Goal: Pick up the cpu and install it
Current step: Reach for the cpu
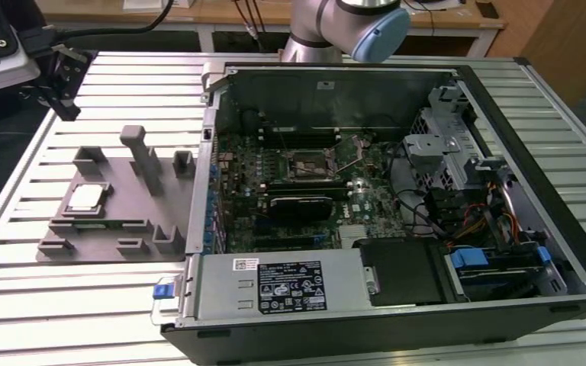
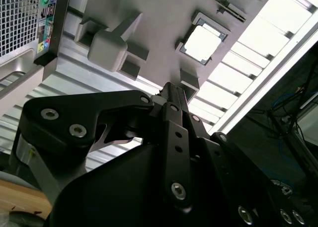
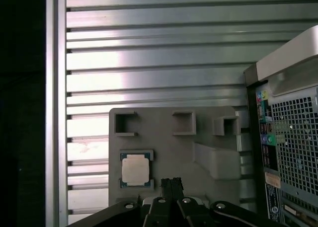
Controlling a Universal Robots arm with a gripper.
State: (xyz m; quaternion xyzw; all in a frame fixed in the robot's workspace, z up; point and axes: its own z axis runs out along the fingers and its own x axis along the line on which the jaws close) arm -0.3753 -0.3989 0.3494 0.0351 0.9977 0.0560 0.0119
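Note:
The cpu (image 1: 86,197) is a small silvery square lying flat in a pocket of the grey holder tray (image 1: 120,217), at the exterior view's left. My gripper (image 1: 67,107) hangs well above the table over the tray's far part, apart from the chip. In both wrist views the fingers are pressed together with nothing between them. The first wrist view has the cpu (image 3: 135,169) just beside my gripper (image 3: 170,181). The second wrist view puts the cpu (image 2: 202,40) some way beyond my gripper (image 2: 171,88). The open cpu socket (image 1: 308,164) sits mid-motherboard.
An open computer case (image 1: 334,91) lies on the slatted metal table (image 1: 79,305), right of the tray in the exterior view. Upright grey blocks (image 1: 135,149) rise from the tray. The arm's base (image 1: 319,34) stands behind the case.

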